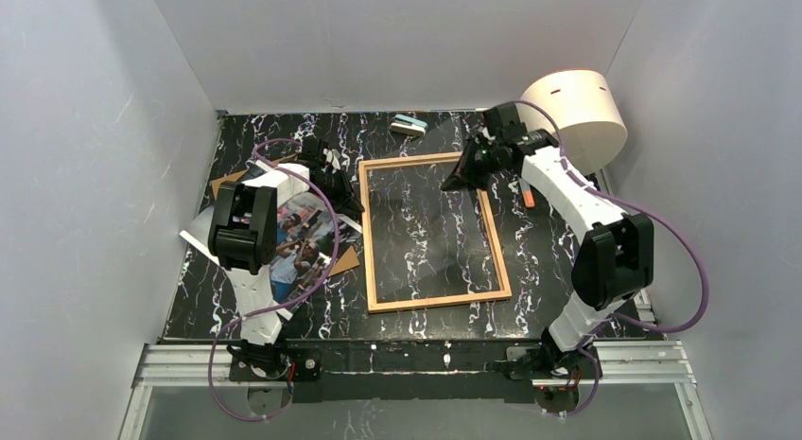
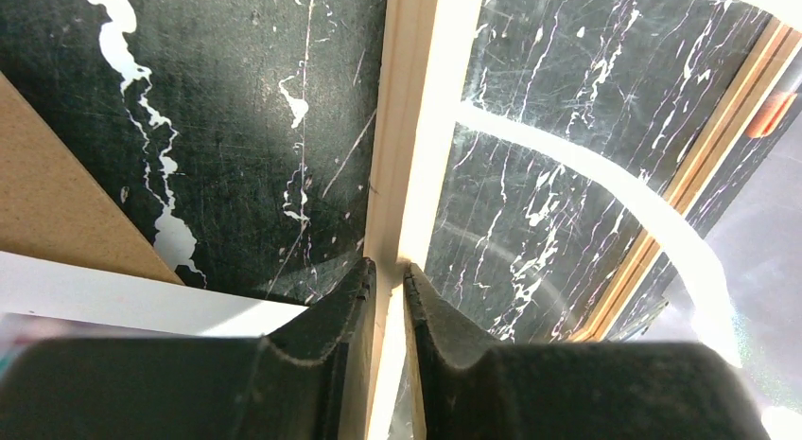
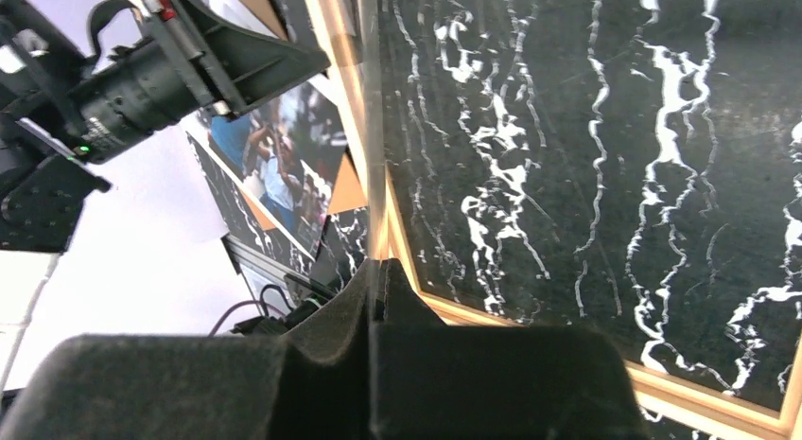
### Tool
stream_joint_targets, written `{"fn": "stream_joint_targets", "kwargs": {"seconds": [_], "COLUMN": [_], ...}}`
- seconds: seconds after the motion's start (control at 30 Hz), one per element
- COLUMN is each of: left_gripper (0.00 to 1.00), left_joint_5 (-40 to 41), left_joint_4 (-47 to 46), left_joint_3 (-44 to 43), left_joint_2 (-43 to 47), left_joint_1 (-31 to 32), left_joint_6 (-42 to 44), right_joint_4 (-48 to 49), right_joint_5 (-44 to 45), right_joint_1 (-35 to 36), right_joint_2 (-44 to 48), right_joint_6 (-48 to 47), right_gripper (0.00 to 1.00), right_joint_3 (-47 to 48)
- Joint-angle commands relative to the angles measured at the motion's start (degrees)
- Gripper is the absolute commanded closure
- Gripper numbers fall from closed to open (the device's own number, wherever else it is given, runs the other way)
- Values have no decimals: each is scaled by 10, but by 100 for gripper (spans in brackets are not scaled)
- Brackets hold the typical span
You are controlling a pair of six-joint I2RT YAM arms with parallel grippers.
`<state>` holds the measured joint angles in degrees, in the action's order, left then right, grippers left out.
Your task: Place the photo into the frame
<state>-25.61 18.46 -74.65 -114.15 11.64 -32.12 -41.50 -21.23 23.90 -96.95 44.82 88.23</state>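
The frame (image 1: 368, 234), thin light wood, lies in the middle of the black marbled table. My left gripper (image 1: 346, 202) is opening at its left rail; in the left wrist view the fingers (image 2: 389, 270) are around the wood rail (image 2: 409, 128). My right gripper (image 1: 454, 182) is shut on a clear sheet, held up above the frame; in the right wrist view the jaws (image 3: 380, 266) close on a thin edge seen end-on. The photo (image 1: 305, 234) lies face up left of the frame, partly under my left arm. It also shows in the right wrist view (image 3: 284, 166).
A brown cardboard board (image 1: 346, 261) lies under the photo and shows in the left wrist view (image 2: 57, 203). A large white cylinder (image 1: 577, 114) stands at the back right. A small block (image 1: 409, 126) lies at the back. A small orange item (image 1: 528, 196) lies right of the frame.
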Motion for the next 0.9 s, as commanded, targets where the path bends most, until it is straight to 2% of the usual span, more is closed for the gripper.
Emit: {"fn": "stream_joint_targets", "kwargs": {"seconds": [0.0,0.17,0.47,0.5,0.57,0.63,0.73,0.87], "left_gripper": [84,83,82,82,82,82,82,81], "left_joint_5": [76,73,72,71,72,73,74,74], "left_joint_4": [30,30,32,33,34,36,38,39], "left_joint_3": [18,14,8,7,7,6,5,5], "left_joint_2": [-42,-48,-50,-51,-51,-51,-51,-52], "left_joint_1": [10,10,10,10,10,10,10,9], "left_joint_6": [23,27,33,33,33,33,34,36], "right_joint_4": [121,251,324,332,345,350,348,350], "right_joint_5": [-57,-144,-160,-159,-159,-151,-137,-116], "right_joint_1": [-28,-78,-91,-91,-91,-91,-91,-91], "right_joint_2": [50,58,24,22,20,18,17,16], "right_joint_6": [-19,-43,-128,-133,-143,-149,-154,-160], "right_gripper": [99,99,99,52,71,82,88,91], "right_joint_3": [-102,-237,-276,-279,-285,-291,-296,-303]}}
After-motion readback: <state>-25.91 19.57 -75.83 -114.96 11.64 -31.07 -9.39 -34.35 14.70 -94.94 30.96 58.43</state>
